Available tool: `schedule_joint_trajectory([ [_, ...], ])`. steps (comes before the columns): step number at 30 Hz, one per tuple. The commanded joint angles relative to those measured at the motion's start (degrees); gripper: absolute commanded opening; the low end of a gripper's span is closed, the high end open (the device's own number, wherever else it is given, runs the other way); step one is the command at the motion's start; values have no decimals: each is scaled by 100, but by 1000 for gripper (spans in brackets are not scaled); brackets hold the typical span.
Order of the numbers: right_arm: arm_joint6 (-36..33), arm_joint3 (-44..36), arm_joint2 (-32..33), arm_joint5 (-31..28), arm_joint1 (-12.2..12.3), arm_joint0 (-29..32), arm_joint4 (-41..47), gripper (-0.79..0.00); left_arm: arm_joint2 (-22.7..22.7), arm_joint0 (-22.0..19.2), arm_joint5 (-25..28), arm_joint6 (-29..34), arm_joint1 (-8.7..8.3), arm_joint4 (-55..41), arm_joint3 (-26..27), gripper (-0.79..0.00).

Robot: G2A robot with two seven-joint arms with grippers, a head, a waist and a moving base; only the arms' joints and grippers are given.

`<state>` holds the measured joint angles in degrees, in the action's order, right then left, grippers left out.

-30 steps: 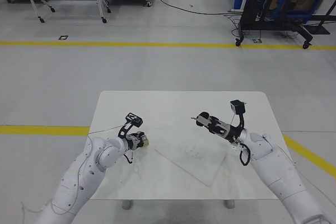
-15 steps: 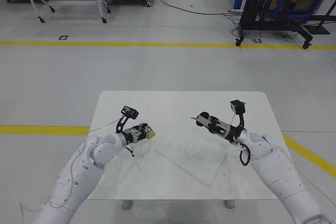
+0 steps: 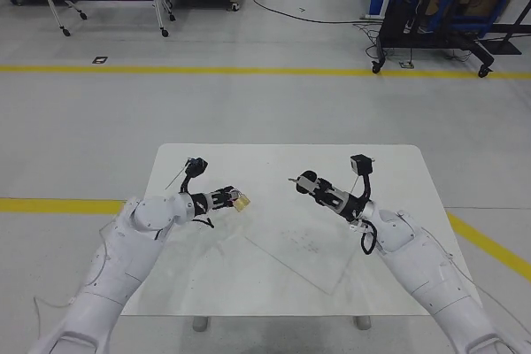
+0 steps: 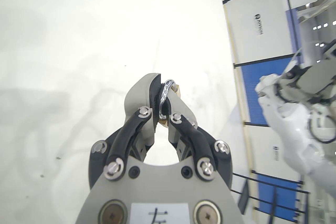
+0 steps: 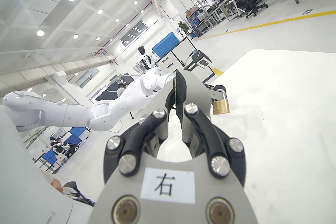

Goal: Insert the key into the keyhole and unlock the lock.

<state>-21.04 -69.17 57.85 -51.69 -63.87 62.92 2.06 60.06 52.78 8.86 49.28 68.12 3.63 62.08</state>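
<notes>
Hanging by its shackle (image 4: 163, 99) from the clamped left hand (image 4: 165, 86) above the worktop's (image 3: 380, 168) left half, the padlock (image 5: 221, 106) could swing aside when the key (image 3: 294, 180), pinched in the closed right hand (image 3: 308, 184) near the centre, pushes against it.

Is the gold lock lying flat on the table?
No, the lock hangs from the left claw, which is pinched shut on its silver loop.

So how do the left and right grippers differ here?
The left gripper clamps the brass lock by its shackle; the right gripper pinches a thin key. The lock hangs from the left gripper; the key juts forward from the right. Both are shut, above the table, apart.
</notes>
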Motion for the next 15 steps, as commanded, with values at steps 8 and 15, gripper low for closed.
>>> schedule_joint_trajectory([
  [8,226,26,43,135,-45,-45,-247,-785,-344,-701,-187,575,274,-1245,-996,-785],
  [15,226,26,43,135,-45,-45,-247,-785,-344,-701,-187,575,274,-1245,-996,-785],
])
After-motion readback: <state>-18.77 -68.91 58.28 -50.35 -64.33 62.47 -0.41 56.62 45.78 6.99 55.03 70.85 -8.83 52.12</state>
